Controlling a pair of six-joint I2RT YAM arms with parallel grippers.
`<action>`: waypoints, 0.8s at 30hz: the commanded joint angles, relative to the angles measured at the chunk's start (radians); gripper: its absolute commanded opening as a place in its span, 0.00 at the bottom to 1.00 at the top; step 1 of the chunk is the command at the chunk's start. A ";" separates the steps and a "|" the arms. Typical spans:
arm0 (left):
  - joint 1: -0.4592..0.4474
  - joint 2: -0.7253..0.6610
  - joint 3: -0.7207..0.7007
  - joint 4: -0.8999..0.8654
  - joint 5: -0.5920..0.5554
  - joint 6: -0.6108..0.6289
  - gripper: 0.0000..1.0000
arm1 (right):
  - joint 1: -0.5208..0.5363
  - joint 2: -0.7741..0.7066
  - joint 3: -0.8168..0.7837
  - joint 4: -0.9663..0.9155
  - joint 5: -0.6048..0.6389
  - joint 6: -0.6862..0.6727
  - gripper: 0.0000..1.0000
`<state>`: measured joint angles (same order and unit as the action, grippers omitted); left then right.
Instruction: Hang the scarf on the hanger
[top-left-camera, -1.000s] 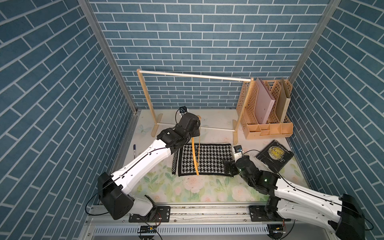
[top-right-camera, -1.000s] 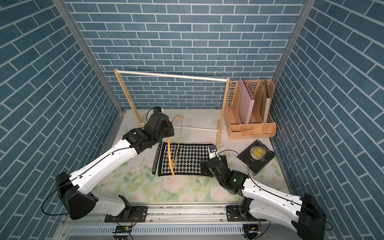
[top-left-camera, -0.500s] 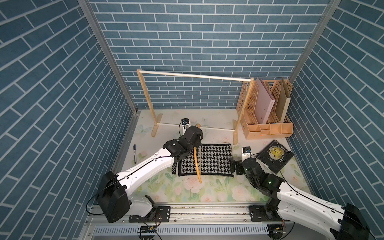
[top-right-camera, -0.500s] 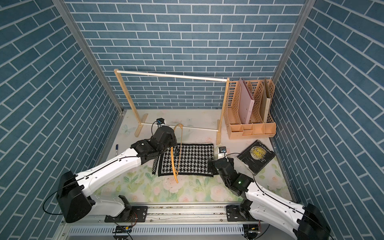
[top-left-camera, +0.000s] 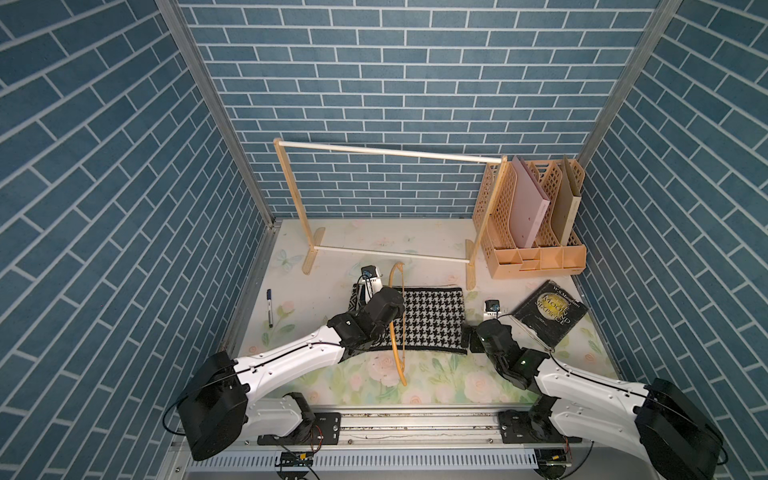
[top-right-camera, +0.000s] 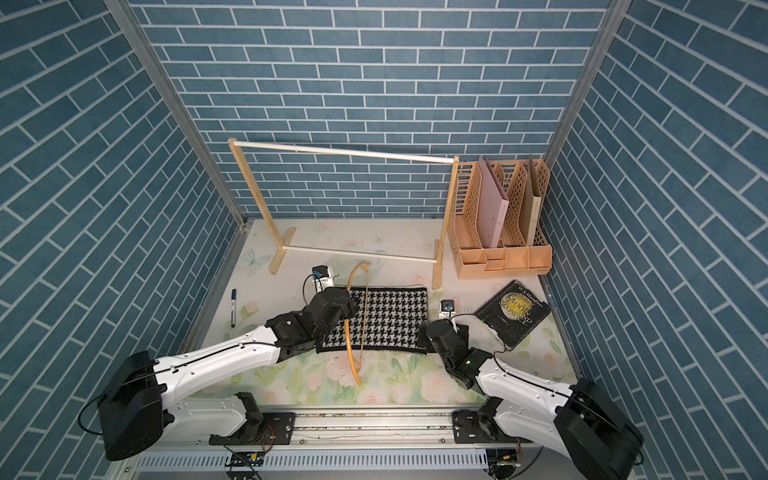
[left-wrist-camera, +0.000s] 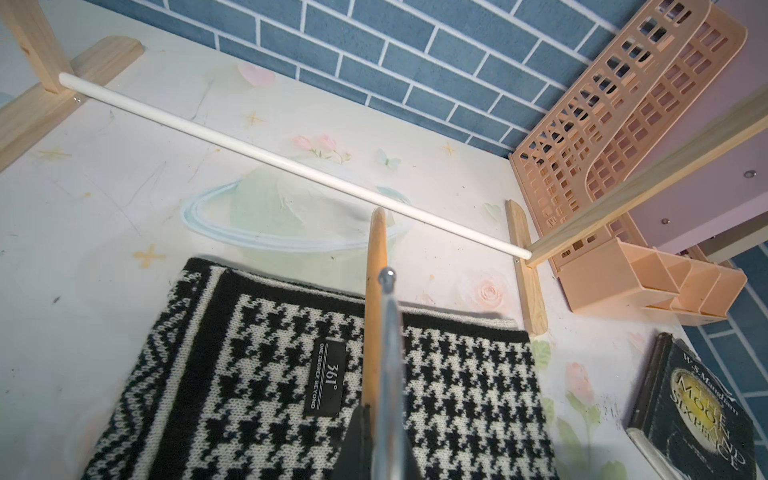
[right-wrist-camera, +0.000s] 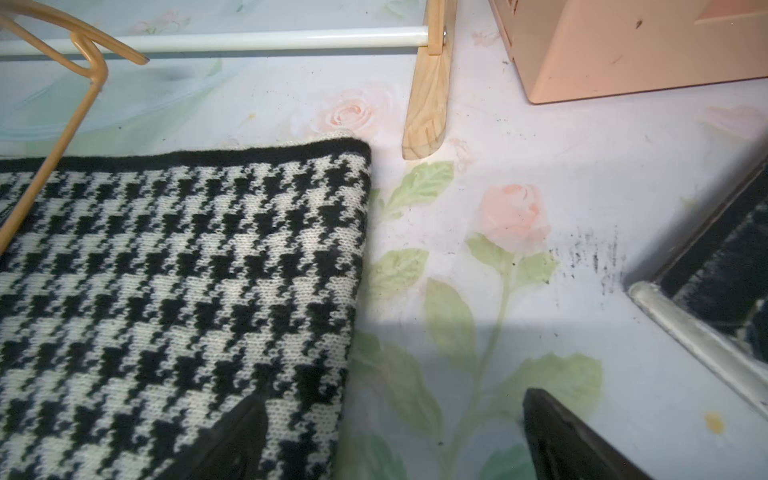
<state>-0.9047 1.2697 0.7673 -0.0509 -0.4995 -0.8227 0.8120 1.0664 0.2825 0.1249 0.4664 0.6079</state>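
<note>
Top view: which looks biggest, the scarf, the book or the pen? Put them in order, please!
In a top view, biggest to smallest:
1. the scarf
2. the book
3. the pen, much the smallest

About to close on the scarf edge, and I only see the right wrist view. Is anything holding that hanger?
Observer: Yes, the left gripper is shut on the hanger near its hook.
Operator: Where does it sit across the scarf?
Observer: In both top views it crosses the scarf front to back, nearer the zigzag end than your side.
Operator: Which face is up?
Observer: The one with the dark label, right beside the hanger.
</note>
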 joint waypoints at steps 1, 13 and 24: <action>-0.020 -0.012 -0.027 0.129 0.000 -0.011 0.00 | -0.006 0.053 -0.001 0.082 -0.003 0.042 1.00; -0.042 0.002 -0.032 0.159 -0.001 -0.016 0.00 | -0.026 0.171 0.011 0.159 -0.047 0.043 1.00; -0.047 0.099 0.004 0.109 -0.027 -0.024 0.00 | -0.032 0.170 0.007 0.162 -0.094 0.047 0.99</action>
<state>-0.9459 1.3502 0.7338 0.0727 -0.4999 -0.8421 0.7841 1.2457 0.2825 0.2775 0.3950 0.6254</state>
